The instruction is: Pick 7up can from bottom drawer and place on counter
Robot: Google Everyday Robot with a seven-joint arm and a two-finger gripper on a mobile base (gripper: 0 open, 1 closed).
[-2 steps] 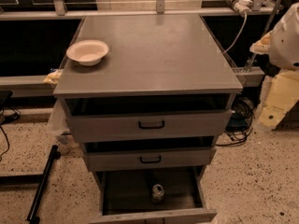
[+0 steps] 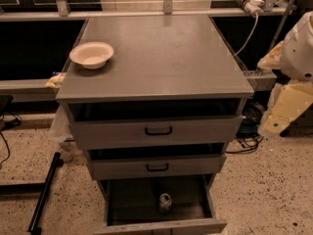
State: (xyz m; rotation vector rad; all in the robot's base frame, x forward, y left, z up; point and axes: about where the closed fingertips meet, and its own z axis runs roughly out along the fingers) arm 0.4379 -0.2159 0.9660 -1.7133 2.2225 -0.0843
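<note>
Item: 7up can [image 2: 165, 202], apparently upright with long axis vertical, on the floor of the open bottom drawer [image 2: 132, 202], lower centre of frame. Gripper [image 2: 279, 117]: right edge, mid-height, opening cannot be told. The can lies well down-left of it. Counter [image 2: 171, 58]: above.

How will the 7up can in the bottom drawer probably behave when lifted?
The 7up can appears upright on a narrow base, so a sideways nudge would probably tip it and let it roll. Its shiny metal likely slips, and dents under a hard squeeze. The tool is at the right edge, away from the bottom drawer.
</note>
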